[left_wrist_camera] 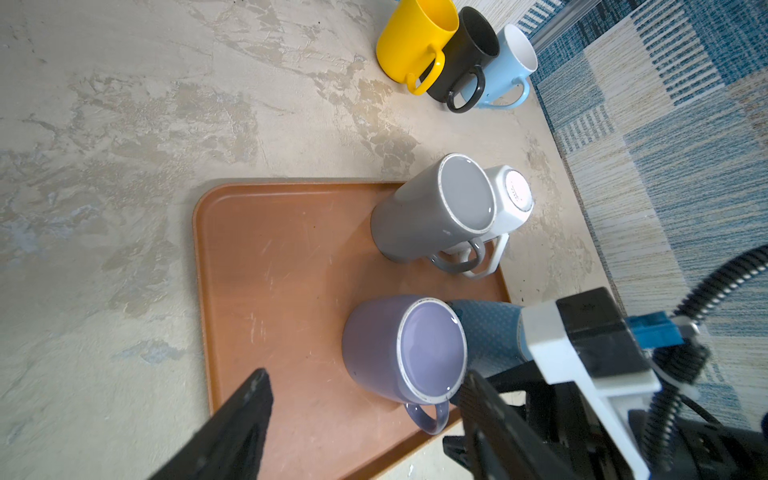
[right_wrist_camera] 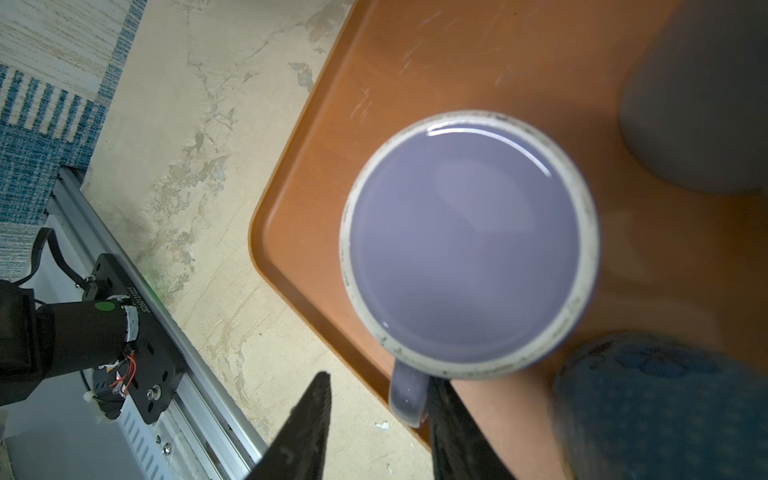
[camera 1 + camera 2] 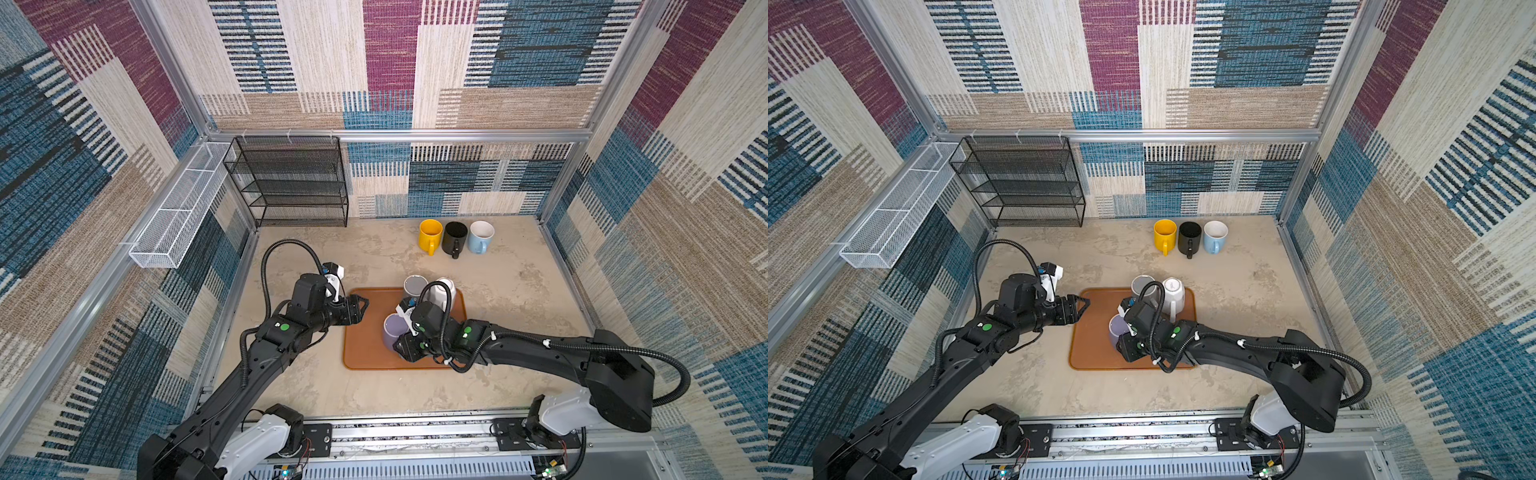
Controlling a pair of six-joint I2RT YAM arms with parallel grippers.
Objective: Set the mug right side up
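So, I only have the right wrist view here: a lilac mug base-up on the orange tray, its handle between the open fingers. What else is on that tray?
Observer: Three more mugs: a grey mug and a white mug, both base-up, and a dotted blue mug, partly hidden.
Operator: Where's the other arm?
Observer: The left gripper hangs open and empty over the left rim of the tray.
Operator: Any mugs already upright?
Observer: Yes: a yellow mug, a black mug and a light blue mug stand in a row on the table behind the tray.
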